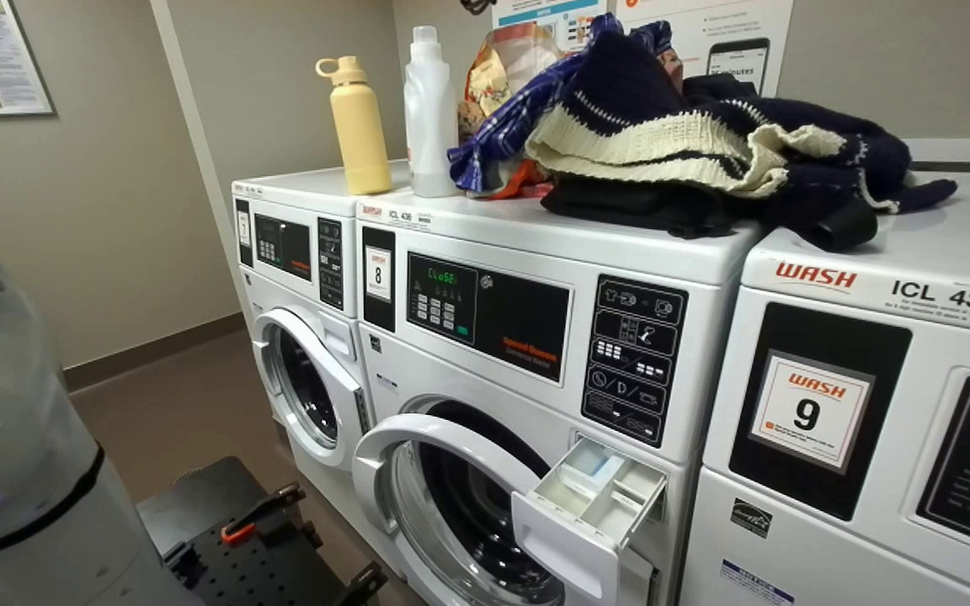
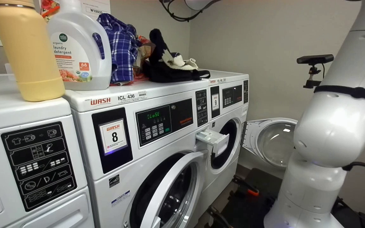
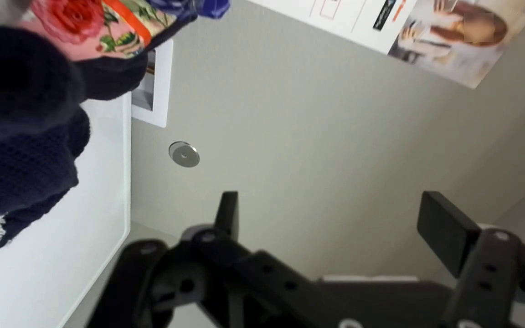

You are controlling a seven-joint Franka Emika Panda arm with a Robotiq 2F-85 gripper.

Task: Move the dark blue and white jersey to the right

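The dark blue and white knit jersey (image 1: 662, 143) lies in a crumpled heap on top of the washers, over machine 8 and reaching onto machine 9. In an exterior view its cream band (image 2: 171, 58) faces the camera. It also shows in the wrist view, at the left edge (image 3: 21, 164). A black cloth or bag (image 1: 636, 202) lies under it. My gripper (image 3: 329, 205) is open, with nothing between its fingers. It points toward the grey wall, with the jersey off to the left of the wrist view. The gripper is out of view in both exterior views.
A blue plaid cloth (image 1: 506, 122) and a floral bag (image 3: 84, 27) sit against the jersey. A detergent bottle (image 1: 429, 126) and a yellow bottle (image 1: 360, 135) stand beside them. A detergent drawer (image 1: 569, 539) and washer door (image 1: 375, 471) stick out below.
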